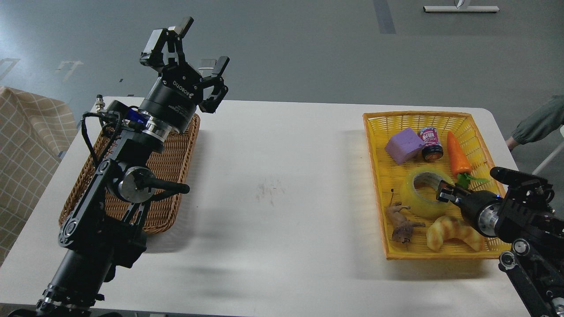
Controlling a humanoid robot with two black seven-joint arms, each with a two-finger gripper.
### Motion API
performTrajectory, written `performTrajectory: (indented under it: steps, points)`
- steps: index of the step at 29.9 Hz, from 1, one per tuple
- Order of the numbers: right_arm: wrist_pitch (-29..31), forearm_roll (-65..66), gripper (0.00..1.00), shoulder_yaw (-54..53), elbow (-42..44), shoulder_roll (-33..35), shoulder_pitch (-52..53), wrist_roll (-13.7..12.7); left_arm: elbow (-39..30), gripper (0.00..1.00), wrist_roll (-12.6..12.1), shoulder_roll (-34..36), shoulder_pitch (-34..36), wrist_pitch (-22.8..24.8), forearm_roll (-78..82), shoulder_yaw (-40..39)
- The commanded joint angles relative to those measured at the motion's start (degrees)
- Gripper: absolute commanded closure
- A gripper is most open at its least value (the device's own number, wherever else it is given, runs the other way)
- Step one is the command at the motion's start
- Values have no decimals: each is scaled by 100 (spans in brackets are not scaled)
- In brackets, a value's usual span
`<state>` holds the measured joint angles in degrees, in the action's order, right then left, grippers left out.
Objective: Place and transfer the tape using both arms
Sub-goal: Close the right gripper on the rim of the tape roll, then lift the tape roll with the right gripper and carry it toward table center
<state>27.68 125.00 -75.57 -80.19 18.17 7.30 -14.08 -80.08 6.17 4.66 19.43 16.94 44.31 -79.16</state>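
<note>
The tape, a glossy yellow roll with a grey-white core, lies flat in the yellow basket at the right. My right gripper reaches in from the right and sits at the roll's right rim, with a fingertip at the edge of the core. Its fingers are small and dark, so I cannot tell whether they grip the roll. My left gripper is open and empty, held high above the far end of the brown wicker basket at the left.
The yellow basket also holds a purple block, a small can, a toy carrot, a toy animal and a striped croissant toy. Bare white table lies between the baskets. A person's sleeve shows at the right edge.
</note>
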Motion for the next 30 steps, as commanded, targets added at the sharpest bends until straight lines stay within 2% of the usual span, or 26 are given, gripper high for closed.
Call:
performTrajectory:
  steps: [1,6,7,13,19,25,30]
  points:
    - [1,0,69,-2,3,-16,9,1,1,2,7,0,-1,-42,8,6]
    - [1,0,74,7,3,2,0,1,10,2,7,0,8,-42,-1,-3]
    - [1,0,77,7,3,11,9,1,10,2,7,0,8,-42,-1,-3]
    - [32,0,78,-2,-67,-7,17,1,62,2,7,0,8,-51,8,-3]
    - [32,-239,83,-177,-515,283,79,1,62,2,7,18,8,-51,8,-29]
    - [32,-520,82,-195,-594,468,764,1,62,2,7,9,17,-51,8,-12]
    - [32,-916,82,-213,-621,424,1871,-43,62,2,7,79,34,-51,8,-47]
